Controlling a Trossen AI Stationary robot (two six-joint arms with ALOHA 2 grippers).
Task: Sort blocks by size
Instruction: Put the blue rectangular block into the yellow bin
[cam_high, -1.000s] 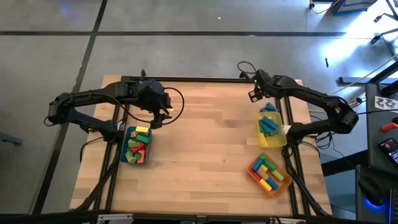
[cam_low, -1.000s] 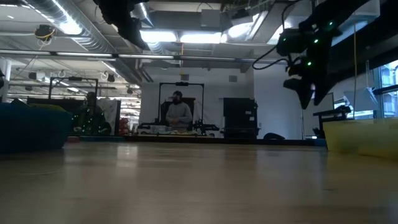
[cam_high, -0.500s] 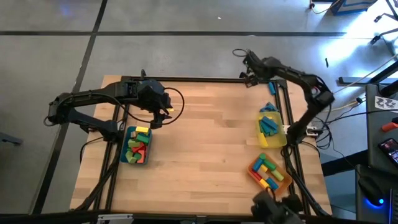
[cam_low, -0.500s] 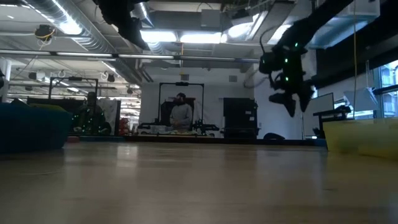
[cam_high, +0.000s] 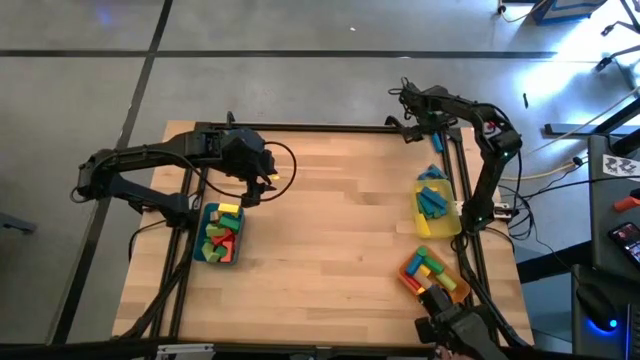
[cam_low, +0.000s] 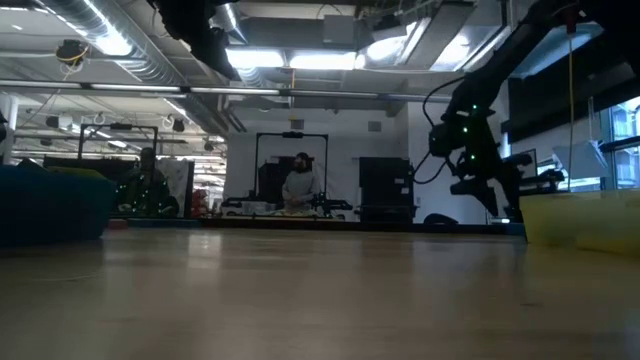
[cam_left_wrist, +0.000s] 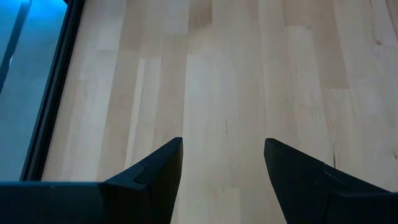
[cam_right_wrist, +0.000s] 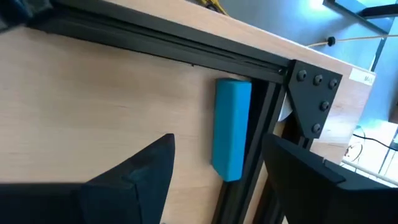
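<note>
A blue bar block (cam_right_wrist: 231, 127) lies flat on the wood beside the black frame rail (cam_right_wrist: 261, 155), near the table's far right corner. My right gripper (cam_right_wrist: 217, 186) hangs open above and just short of it, seen also in the high view (cam_high: 412, 129) and the low view (cam_low: 487, 192). More blocks fill the teal tray (cam_high: 205, 257), the yellow tray (cam_high: 423, 222) and the orange tray (cam_high: 408, 281). My left gripper (cam_left_wrist: 222, 180) stands open over bare wood, beside the teal tray's far end (cam_high: 262, 188).
The black frame rails (cam_high: 300, 128) run along the far and side edges. A dark shape (cam_high: 455, 330) juts in at the near right edge, close to the orange tray. Bare wood (cam_high: 330, 230) spans the table's middle. A person (cam_low: 298, 185) stands far behind the table.
My right gripper has gone toward the table's far edge and come down, tipping more steeply downward, while its arm folded in over the right rail. It stays open. A dark shape has come in at the near right edge.
</note>
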